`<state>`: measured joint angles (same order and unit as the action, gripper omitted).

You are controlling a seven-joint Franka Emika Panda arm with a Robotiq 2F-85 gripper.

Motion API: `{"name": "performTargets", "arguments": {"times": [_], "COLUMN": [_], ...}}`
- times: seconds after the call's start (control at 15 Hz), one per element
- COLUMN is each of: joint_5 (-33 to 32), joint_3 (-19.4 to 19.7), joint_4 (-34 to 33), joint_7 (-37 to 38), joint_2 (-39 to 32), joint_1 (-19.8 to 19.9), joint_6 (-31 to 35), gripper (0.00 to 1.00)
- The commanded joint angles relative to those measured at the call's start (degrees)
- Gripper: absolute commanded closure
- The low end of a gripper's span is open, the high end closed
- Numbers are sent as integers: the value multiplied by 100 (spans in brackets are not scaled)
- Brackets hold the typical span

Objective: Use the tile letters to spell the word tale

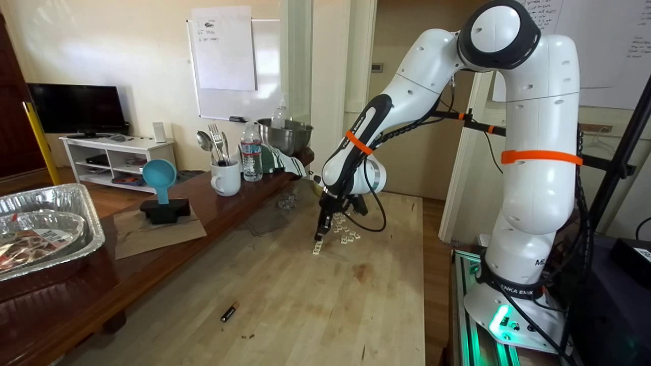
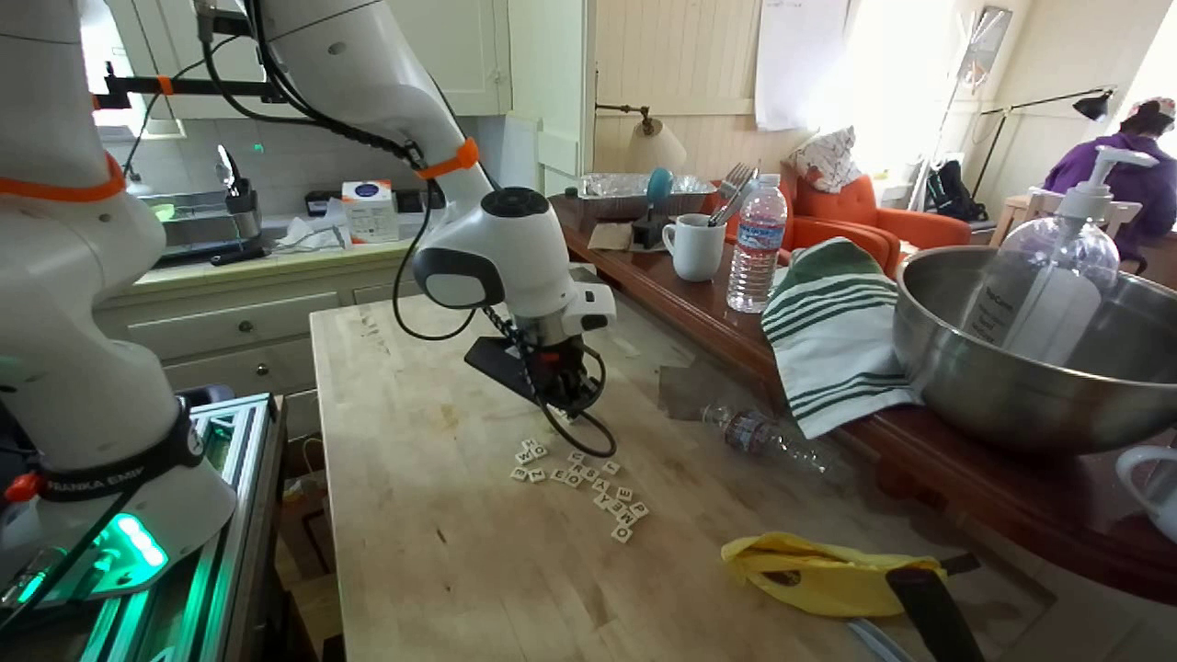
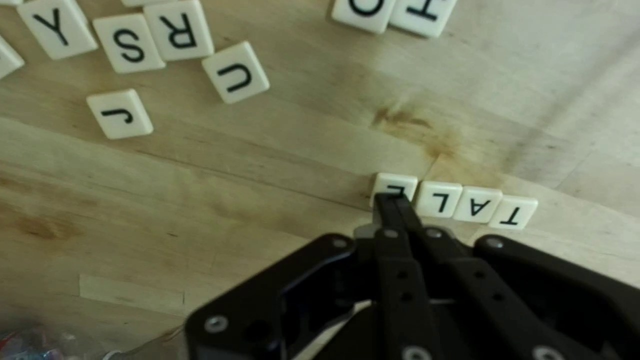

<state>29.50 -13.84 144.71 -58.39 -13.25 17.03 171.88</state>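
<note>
Looks spelled in tiles T point(image 3: 513, 212), A point(image 3: 477, 204), L point(image 3: 439, 199), likely half-hidden E point(image 3: 395, 183); perhaps needs only tightening by closed, empty hand point(image 3: 392, 196).

We distinguish black-lettered cream tiles point(image 3: 477, 204), a black end effector point(image 3: 392, 198), an orange-banded white arm point(image 1: 542, 122), a pale wood-grained bench point(image 1: 305, 305) and a green-and-white striped towel point(image 2: 835, 326).

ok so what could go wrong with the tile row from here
The gripper is shut and overlaps the partly hidden tile beside the L tile in the wrist view; sliding away might drag that tile askew. Pushing it inward could also knock the L tile, A tile and T tile out of line.
</note>
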Motion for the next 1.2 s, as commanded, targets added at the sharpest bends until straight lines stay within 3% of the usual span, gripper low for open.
{"name": "performTargets", "arguments": {"times": [0.0,1.13], "joint_5": [140,155], "joint_3": [-159,-234], "joint_4": [-16,-2], "joint_7": [-212,-216], "joint_2": [-368,-216], "joint_1": [83,119], "joint_6": [127,125], "gripper": [100,100]}}
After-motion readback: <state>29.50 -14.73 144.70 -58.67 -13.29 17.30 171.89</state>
